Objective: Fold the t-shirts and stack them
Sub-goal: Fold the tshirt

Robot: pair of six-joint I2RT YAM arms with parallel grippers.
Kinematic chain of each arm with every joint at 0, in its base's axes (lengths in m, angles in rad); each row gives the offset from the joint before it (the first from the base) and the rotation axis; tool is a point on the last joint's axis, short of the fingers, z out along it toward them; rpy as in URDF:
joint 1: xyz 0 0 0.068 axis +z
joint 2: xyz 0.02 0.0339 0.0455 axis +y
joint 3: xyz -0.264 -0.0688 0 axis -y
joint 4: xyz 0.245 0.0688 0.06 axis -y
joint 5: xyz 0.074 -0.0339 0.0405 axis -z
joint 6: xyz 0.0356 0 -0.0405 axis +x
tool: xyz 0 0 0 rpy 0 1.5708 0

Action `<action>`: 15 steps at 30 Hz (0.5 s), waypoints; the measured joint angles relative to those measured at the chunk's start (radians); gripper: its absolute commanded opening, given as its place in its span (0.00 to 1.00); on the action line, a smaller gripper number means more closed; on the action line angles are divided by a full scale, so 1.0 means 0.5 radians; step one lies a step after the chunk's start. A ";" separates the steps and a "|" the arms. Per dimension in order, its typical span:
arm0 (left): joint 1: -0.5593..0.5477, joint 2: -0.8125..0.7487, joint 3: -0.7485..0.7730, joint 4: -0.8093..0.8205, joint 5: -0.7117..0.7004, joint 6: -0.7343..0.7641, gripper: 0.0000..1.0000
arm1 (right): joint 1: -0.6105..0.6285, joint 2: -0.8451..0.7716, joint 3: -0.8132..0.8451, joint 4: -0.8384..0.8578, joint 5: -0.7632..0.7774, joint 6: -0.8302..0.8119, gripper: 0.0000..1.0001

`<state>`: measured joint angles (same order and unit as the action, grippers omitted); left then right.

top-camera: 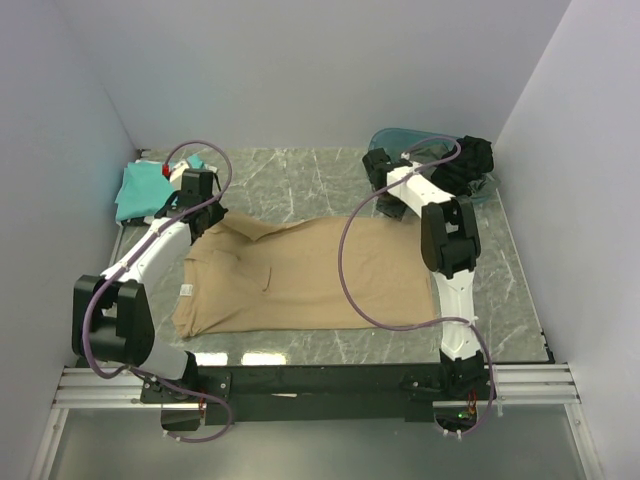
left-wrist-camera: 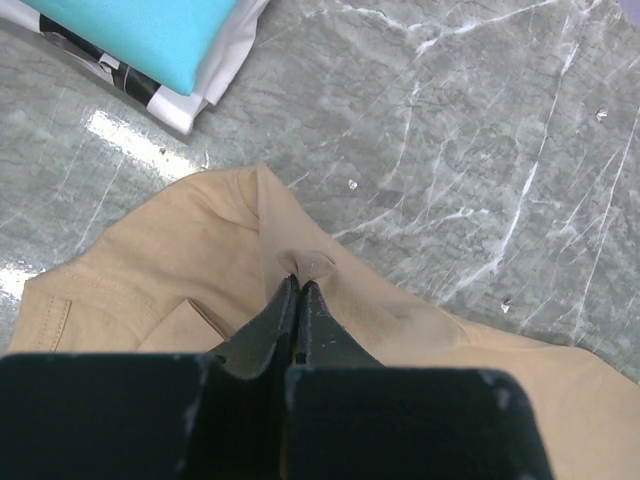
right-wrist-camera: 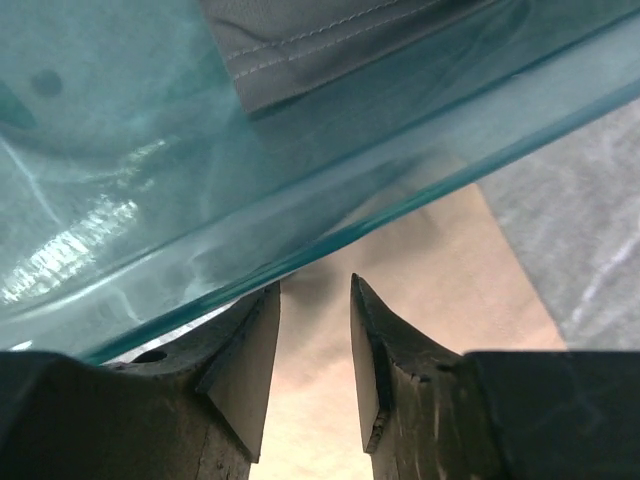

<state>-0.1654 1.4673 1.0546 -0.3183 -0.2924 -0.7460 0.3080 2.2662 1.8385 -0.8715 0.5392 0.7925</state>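
Tan t-shirt (top-camera: 320, 280) lies spread across the middle of the table (top-camera: 300, 180), its far-left corner pinched in the closed left tool (left-wrist-camera: 298, 285); the right tool (right-wrist-camera: 315, 285) hangs with jaws apart and empty above the far-right edge, close under the teal bin (top-camera: 400, 138). I judge the right tool should come down clear of the bin and grip that corner before either arm lifts, so the fold line runs straight

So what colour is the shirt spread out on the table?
The shirt is plain tan, clearest from the top camera.
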 measured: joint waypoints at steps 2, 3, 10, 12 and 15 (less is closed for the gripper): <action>0.000 -0.007 -0.002 -0.001 0.001 0.000 0.00 | 0.008 0.034 0.032 -0.005 -0.009 0.006 0.42; 0.000 -0.012 -0.002 -0.001 0.000 0.000 0.00 | 0.014 0.047 0.034 -0.008 -0.020 0.008 0.43; 0.000 -0.031 -0.003 0.000 0.000 -0.001 0.00 | 0.021 0.009 -0.045 0.043 -0.078 0.040 0.27; 0.000 -0.031 -0.003 -0.002 0.000 -0.001 0.00 | 0.021 -0.006 -0.073 0.060 -0.099 0.051 0.20; 0.000 -0.031 -0.003 -0.002 0.000 0.000 0.00 | 0.021 -0.018 -0.097 0.085 -0.117 0.051 0.10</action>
<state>-0.1654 1.4521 1.0531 -0.3195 -0.2924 -0.7460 0.3183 2.2570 1.7901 -0.8291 0.4805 0.8181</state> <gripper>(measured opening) 0.016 0.174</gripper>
